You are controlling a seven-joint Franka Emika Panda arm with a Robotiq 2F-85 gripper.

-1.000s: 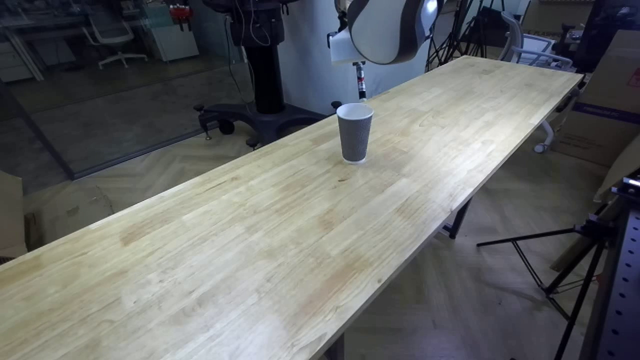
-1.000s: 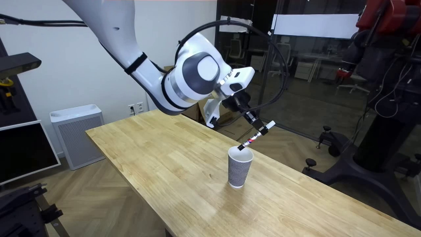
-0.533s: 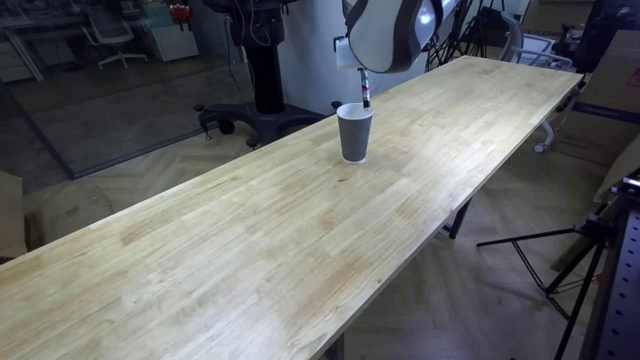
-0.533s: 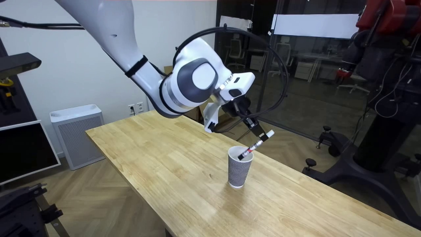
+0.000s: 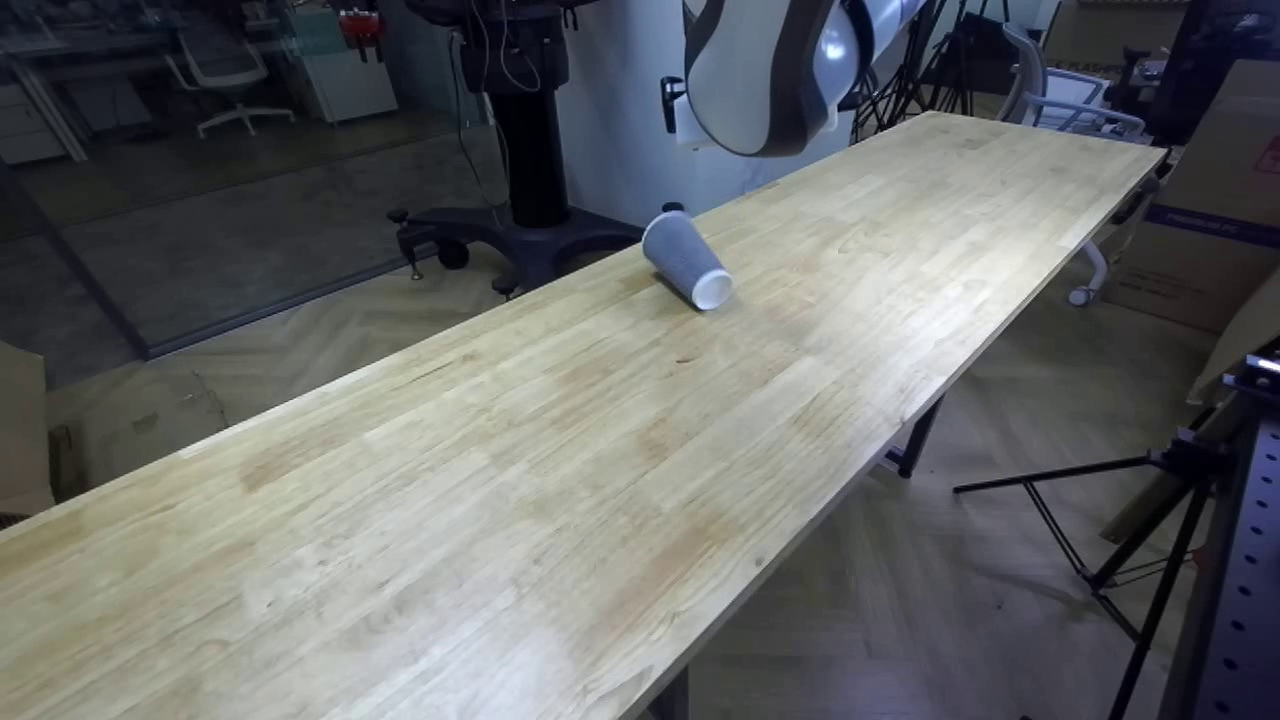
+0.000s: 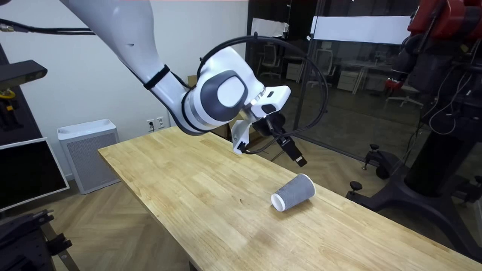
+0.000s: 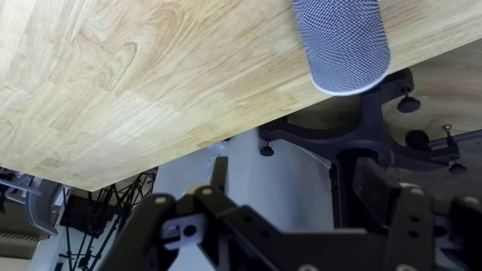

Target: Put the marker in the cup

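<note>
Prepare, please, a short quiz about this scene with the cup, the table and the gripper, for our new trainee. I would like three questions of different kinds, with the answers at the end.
1. Multiple choice: In both exterior views, what is the pose of the cup on the table?
A) Upright
B) Tipped over on its side
C) Upside down on its rim
2. True or false: In the wrist view, the gripper is open, holding no marker.
3. Short answer: Can you confirm that the marker is inside the cup? Why?

Key:
1. B
2. True
3. No; no view shows the marker, and the inside of the cup is hidden.
</note>
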